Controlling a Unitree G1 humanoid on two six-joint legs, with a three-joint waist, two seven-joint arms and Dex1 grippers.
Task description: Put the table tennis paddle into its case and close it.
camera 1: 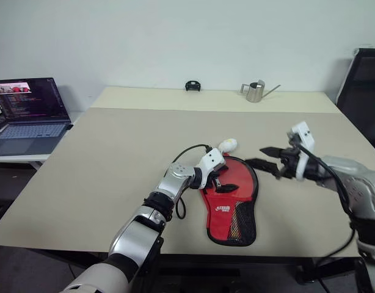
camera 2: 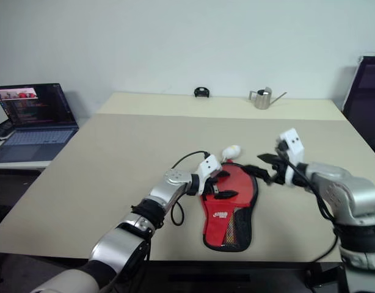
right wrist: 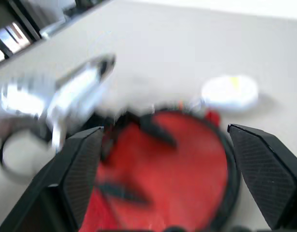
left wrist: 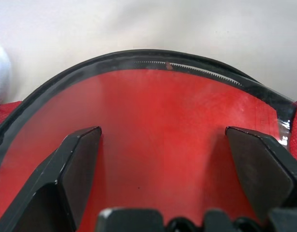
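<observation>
Case is lying flat near the front edge of the counter, red side up, mesh pocket toward the robot and the white round charm just past its rounded end. From the head cameras, the left gripper sits spread open over the round part, probably pinning it steady. Right gripper hangs open just beside the case's right edge, not touching. Left wrist view: both fingers wide apart over red fabric, zipper teeth running along the black edging. Right wrist view: blurry, jaws apart, aimed at the round end and charm. Can't tell if the paddle's inside
</observation>
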